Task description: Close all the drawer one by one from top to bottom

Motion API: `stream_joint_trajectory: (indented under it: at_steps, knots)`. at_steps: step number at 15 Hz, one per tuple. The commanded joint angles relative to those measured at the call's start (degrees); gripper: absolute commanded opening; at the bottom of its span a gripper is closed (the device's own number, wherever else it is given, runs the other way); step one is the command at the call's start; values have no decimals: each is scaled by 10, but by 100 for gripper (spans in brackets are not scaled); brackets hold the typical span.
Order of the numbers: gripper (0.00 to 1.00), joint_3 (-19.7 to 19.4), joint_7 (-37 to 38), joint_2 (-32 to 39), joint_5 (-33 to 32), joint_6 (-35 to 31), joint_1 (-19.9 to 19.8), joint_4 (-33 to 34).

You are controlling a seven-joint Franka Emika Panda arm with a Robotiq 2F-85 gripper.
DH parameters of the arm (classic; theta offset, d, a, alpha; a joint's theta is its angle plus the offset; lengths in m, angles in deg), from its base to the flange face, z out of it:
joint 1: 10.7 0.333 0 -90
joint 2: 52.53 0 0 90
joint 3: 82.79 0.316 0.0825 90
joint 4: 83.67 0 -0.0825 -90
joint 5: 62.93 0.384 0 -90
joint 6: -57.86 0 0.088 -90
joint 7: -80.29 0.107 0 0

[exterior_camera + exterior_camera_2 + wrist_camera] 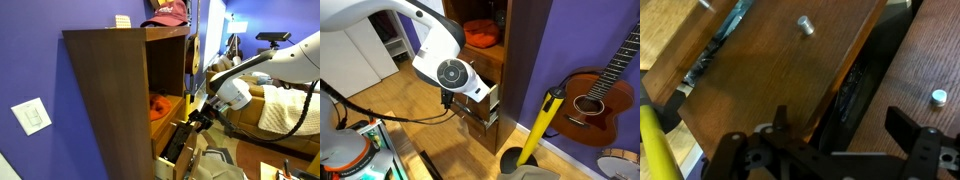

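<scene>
Drawers [485,115] jut from the lower cabinet [105,90], stepped out under its open shelf. In the wrist view the gripper [840,128] hangs with jaws spread wide and empty, close over a dark front with its knob [805,25]. The wood looks stiff and probably fairly heavy on its runners, so no grasp seems needed. A flat push mid-front, beside the knob, should keep it from skewing.

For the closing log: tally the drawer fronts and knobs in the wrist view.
Drawer fronts: 3
Metal knobs: 3
Total: 6
</scene>
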Motion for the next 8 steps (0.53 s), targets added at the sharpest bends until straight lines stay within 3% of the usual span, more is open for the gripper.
stream_joint_trajectory:
  at_steps: [1, 4, 8]
  knots:
    - [100, 11, -25, 16, 35, 7, -6, 16]
    - [100, 15, -27, 15, 37, 6, -8, 19]
    - [100, 9, -4, -3, -26, 42, -20, 14]
